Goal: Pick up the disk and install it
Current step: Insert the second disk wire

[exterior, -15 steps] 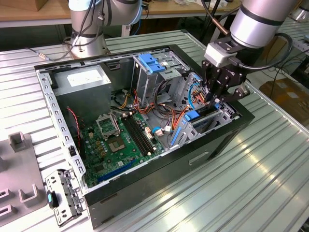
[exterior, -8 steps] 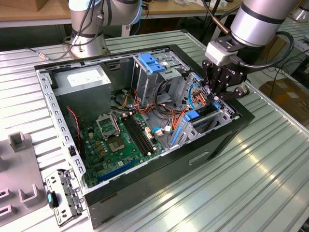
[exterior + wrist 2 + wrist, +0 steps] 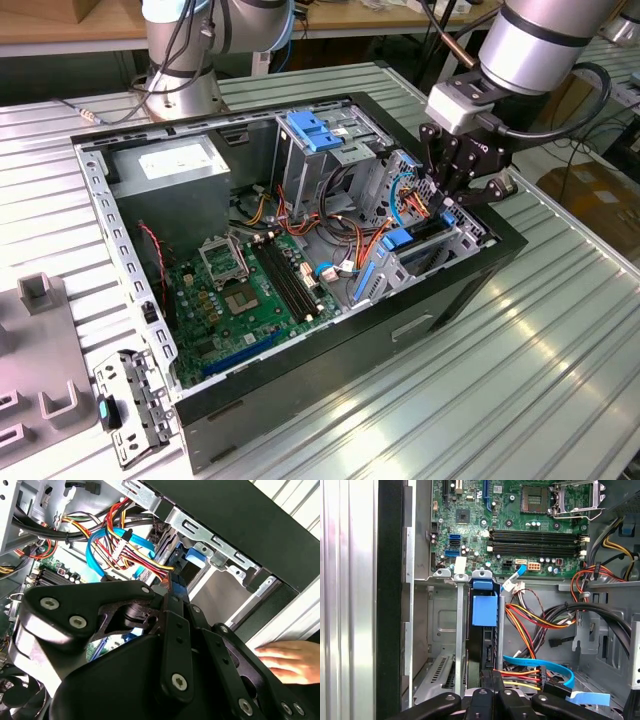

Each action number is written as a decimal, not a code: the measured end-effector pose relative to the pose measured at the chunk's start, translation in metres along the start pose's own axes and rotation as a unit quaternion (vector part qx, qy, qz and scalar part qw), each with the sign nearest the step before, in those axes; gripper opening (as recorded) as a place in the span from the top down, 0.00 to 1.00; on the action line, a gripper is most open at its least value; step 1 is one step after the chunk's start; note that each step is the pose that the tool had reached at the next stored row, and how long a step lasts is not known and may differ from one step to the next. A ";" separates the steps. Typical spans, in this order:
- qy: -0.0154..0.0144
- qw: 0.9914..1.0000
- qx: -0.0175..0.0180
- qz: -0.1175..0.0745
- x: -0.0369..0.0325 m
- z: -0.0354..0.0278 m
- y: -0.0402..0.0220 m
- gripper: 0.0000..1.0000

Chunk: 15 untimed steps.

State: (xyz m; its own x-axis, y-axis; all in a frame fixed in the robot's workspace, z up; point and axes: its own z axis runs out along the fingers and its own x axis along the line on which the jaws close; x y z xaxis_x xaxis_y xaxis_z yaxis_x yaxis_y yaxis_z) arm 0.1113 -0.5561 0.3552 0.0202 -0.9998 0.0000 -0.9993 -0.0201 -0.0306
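The disk point(image 3: 487, 647) stands on edge in a slot of the drive cage at the case's front corner, a dark slab with a blue plastic rail tab point(image 3: 485, 611) at its end. The exterior view shows the disk point(image 3: 418, 236) low in the cage on that view's right. My gripper point(image 3: 443, 200) reaches down into the cage from above. Its black fingers are closed together just above the disk's upper edge in both wrist views point(image 3: 171, 591) point(image 3: 491, 676). The linkage hides only the end of the disk's upper side in the first wrist view.
The open computer case point(image 3: 90, 190) holds a motherboard point(image 3: 250, 290), a grey power supply box point(image 3: 175, 165), a blue bracket point(image 3: 315, 130) and cable bundles point(image 3: 540, 620) beside the cage. A person's hand point(image 3: 282, 660) rests outside the case. A second arm's base point(image 3: 185, 70) stands behind.
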 end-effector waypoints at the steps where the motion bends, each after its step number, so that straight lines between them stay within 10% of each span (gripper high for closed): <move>1: 0.000 1.000 0.000 0.000 0.0000 0.0000 0.0000 0.89; 9: 0.000 1.000 0.000 0.000 0.0000 -0.0010 0.0004 0.89; 14: -0.001 1.000 -0.001 0.000 -0.0027 -0.0221 0.0005 0.89; 15: -0.001 1.000 -0.006 0.000 -0.0034 -0.0232 0.0008 0.89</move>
State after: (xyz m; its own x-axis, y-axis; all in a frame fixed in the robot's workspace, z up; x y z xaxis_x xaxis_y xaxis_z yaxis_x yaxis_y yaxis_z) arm 0.1098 -0.5528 0.3784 0.0202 -0.9998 -0.0026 -0.9996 -0.0201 -0.0177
